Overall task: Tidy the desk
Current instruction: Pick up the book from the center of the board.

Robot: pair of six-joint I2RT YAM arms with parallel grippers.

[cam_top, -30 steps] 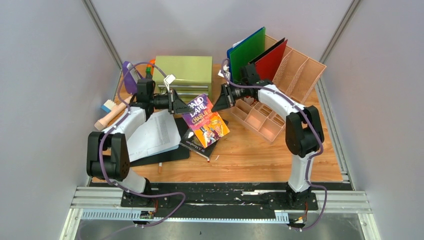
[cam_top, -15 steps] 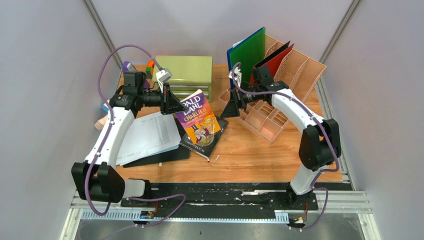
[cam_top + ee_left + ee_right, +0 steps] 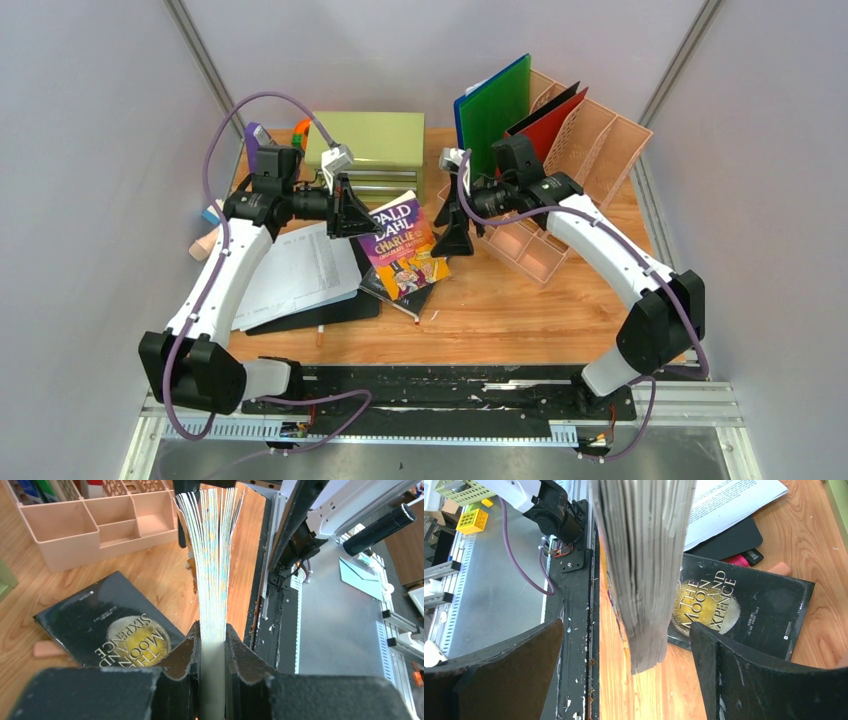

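Left fingers (image 3: 182, 655) clamped on a colourful paperback (image 3: 403, 248) above the counter (image 3: 520, 310), right fingers (image 3: 744, 675) spread wide, flanking its free edge

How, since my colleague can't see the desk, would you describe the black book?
Start at the orange-brown desk, just in front of the olive-green drawer chest. There a black book lies flat, partly under the raised, colourful Roald Dahl paperback. Its gold disc and title The Moon and Sixpence set it apart.
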